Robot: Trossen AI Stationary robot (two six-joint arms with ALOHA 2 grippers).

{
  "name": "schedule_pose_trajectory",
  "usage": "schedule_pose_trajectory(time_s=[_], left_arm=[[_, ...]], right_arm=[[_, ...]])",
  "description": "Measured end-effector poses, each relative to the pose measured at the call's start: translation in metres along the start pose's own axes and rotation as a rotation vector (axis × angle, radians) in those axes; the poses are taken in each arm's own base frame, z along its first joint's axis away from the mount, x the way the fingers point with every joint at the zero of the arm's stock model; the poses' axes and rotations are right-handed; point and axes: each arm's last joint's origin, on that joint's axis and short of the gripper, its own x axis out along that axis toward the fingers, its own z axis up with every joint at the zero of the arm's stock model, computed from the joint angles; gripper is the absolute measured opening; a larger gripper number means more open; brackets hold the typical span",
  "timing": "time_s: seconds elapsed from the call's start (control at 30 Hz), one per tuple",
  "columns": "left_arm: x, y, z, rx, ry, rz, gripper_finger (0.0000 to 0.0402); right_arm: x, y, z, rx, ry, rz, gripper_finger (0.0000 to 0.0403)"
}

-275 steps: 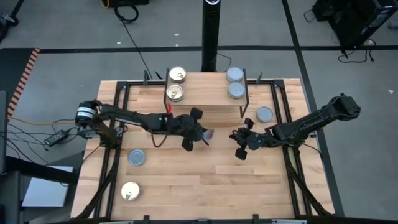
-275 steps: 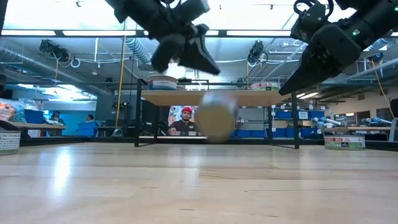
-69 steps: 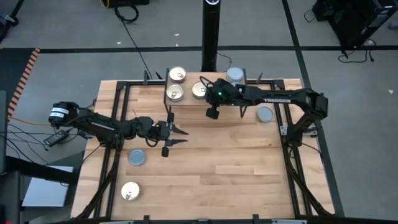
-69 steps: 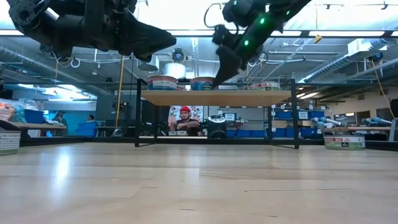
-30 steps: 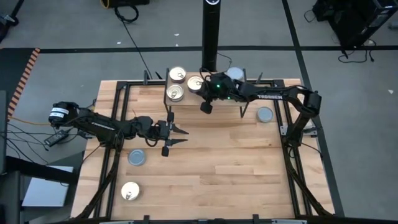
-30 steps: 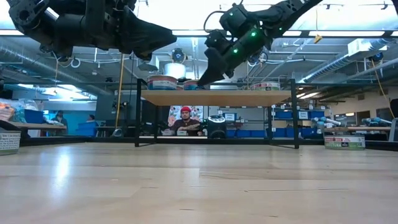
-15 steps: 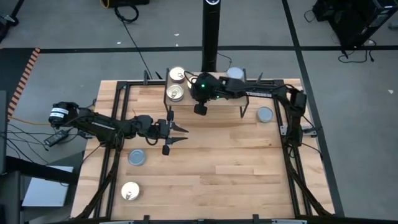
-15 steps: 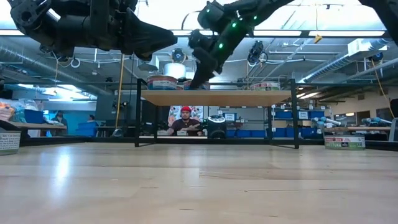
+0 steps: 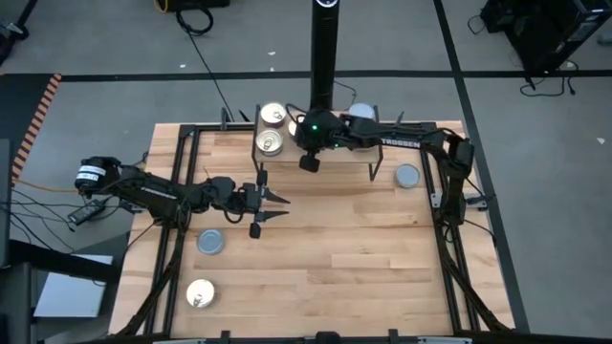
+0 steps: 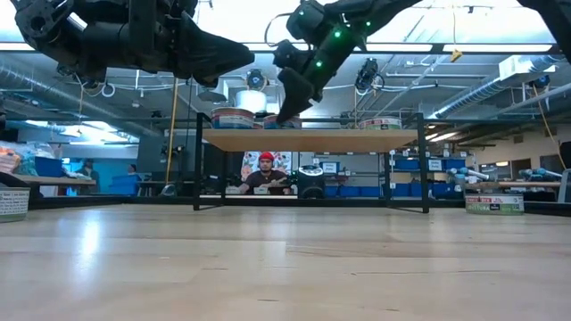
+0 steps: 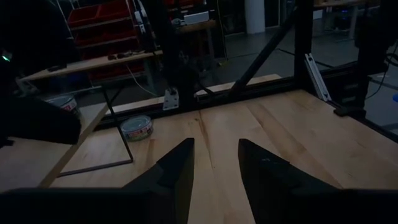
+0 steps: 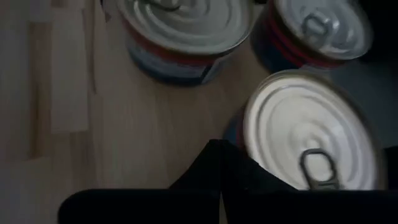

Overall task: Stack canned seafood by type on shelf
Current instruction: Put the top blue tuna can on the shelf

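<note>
Right gripper point(image 9: 302, 162), fingers together, nudges gold tins point(image 9: 273, 143) on the shelf point(image 9: 339, 153) top centre; three tins point(image 9: 209, 241) wait below, nothing stacked.

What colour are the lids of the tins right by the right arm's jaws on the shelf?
Pale gold-cream with pull tabs, as on the nearest tin; clearest in the right wrist view.

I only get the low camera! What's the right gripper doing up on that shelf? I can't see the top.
Observer: The right gripper is shut, its tips beside a gold-lid tin on the shelf.
Operator: Any other tins up there?
Observer: Two more gold-lid tins stand just past it, side by side, none stacked.
Operator: And the left gripper?
Observer: The left gripper is open and empty, over the table.
</note>
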Motion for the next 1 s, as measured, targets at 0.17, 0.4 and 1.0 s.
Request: schedule_pose_trajectory(time_s=[0.17,0.4,1.0], left_arm=[[0.000,0.000,0.000,0.000,-0.001,0.000,0.0131],[0.000,0.000,0.000,0.000,-0.001,0.000,0.0131],[0.000,0.000,0.000,0.000,0.002,0.000,0.0131]], right_arm=[[0.001,-0.007,-0.002,0.008,0.005,-0.008,0.0008],[0.004,-0.023,-0.002,0.026,-0.046,-0.022,0.0008],[-0.008,-0.036,0.001,0.030,-0.079,-0.064,0.0009]])
